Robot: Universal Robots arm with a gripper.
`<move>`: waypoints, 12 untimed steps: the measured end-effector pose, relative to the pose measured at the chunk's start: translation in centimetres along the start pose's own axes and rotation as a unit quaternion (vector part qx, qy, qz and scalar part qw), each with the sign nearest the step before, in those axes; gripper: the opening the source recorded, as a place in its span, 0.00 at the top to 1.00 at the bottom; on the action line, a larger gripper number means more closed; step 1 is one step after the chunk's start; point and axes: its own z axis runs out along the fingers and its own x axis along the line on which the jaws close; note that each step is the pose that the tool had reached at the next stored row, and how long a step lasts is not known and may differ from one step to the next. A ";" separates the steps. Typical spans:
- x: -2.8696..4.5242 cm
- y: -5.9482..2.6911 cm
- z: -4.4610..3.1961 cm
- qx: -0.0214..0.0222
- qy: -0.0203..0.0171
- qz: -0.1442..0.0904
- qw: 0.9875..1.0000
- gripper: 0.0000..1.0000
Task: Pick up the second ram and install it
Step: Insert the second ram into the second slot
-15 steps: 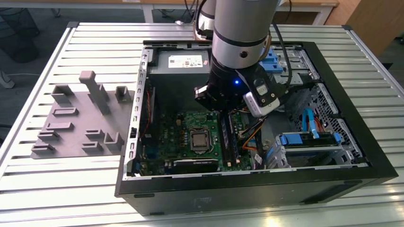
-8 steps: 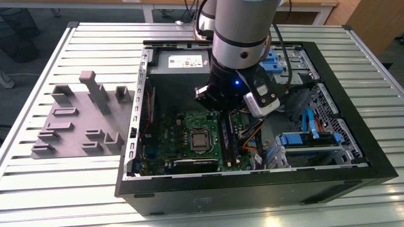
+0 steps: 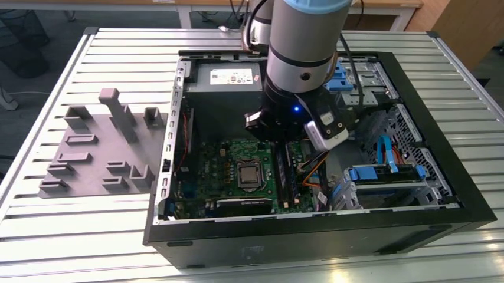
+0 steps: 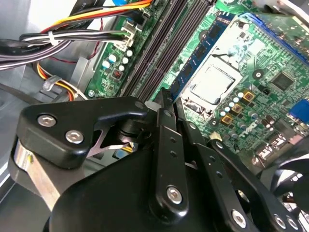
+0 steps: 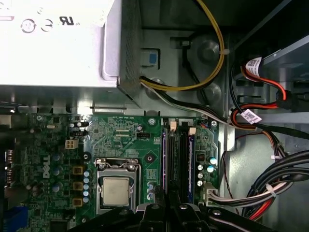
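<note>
The second ram (image 4: pixel 195 65), a blue stick with black chips, stands on edge in the slot row beside the processor socket (image 4: pixel 212 84). In the first wrist view it is a thin blue line (image 5: pixel 164 159). My gripper (image 4: pixel 163 95) is down inside the open computer case, at the middle of that stick. Its black fingers are closed on the stick. In the exterior view the gripper (image 3: pixel 284 140) hangs over the slots of the green motherboard (image 3: pixel 228 171), and it is also in the first wrist view (image 5: pixel 169 209).
Another blue stick (image 5: pixel 191 159) stands a few slots away. Cable bundles (image 5: pixel 270 183) crowd the side beyond the slots. The silver power supply (image 3: pixel 224 76) fills the case's far end, and blue drive bays (image 3: pixel 386 174) are on the exterior view's right. A grey tray (image 3: pixel 87 153) lies outside.
</note>
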 end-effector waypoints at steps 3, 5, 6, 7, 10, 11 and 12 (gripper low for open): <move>0.00 -0.11 0.38 0.000 0.000 0.001 1.000 0.86; 0.00 -0.24 0.61 0.000 0.000 0.002 1.000 0.86; -0.01 -0.32 0.69 0.000 0.000 0.002 1.000 0.86; -0.01 -0.41 0.77 0.000 0.000 0.003 1.000 0.86; -0.08 -0.65 1.07 0.000 0.000 0.004 1.000 0.86; -0.13 -0.70 1.18 0.000 0.000 0.004 1.000 0.86; -0.16 -0.75 1.26 0.000 0.000 0.005 1.000 0.86</move>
